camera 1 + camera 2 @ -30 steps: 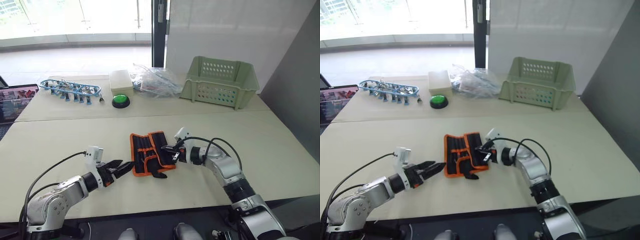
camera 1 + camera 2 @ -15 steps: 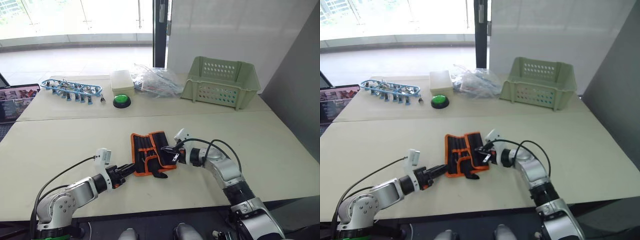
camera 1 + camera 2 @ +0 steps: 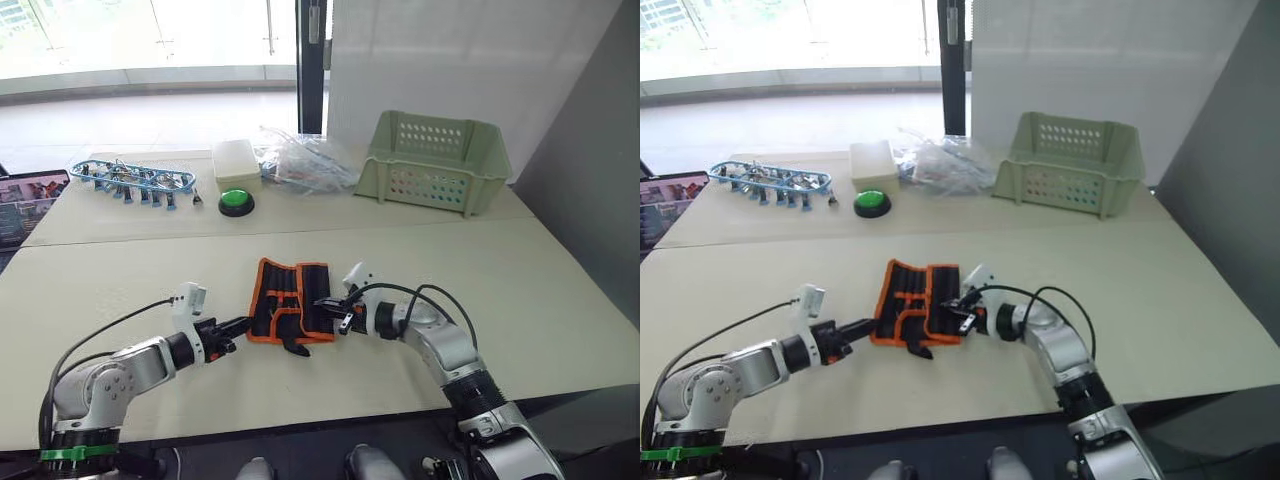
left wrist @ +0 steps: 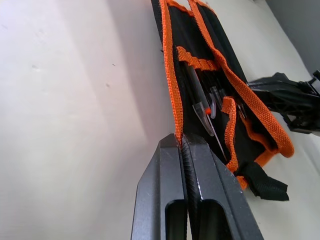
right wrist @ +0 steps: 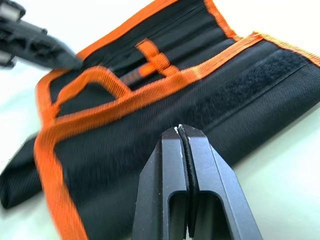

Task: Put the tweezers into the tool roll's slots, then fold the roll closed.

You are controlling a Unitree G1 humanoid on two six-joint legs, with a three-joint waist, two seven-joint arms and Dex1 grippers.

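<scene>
The tool roll (image 3: 290, 311), black with orange edging, lies half open on the near table, its strap (image 3: 293, 348) trailing toward me. Slim tweezers (image 4: 198, 98) sit in the slots (image 5: 165, 42) on its inner face. My left gripper (image 3: 240, 326) is at the roll's left edge; in the left wrist view its fingers (image 4: 165, 165) are shut with the orange edging pinched at their tips. My right gripper (image 3: 328, 307) is shut at the roll's right side, tips against the black outer flap (image 5: 240, 100). Whether it pinches fabric is unclear.
On the far table stand a pale green basket (image 3: 432, 160), a heap of clear plastic bags (image 3: 305, 165), a white box (image 3: 235, 158), a green button (image 3: 235, 200) and a blue oval hanger with small pegs (image 3: 130, 178). A laptop (image 3: 25, 195) sits at the far left.
My left gripper has gone from wide open to shut and reached forward to the roll's left orange edge. The right gripper has stayed shut at the roll's right side. The camera has shifted slightly.
</scene>
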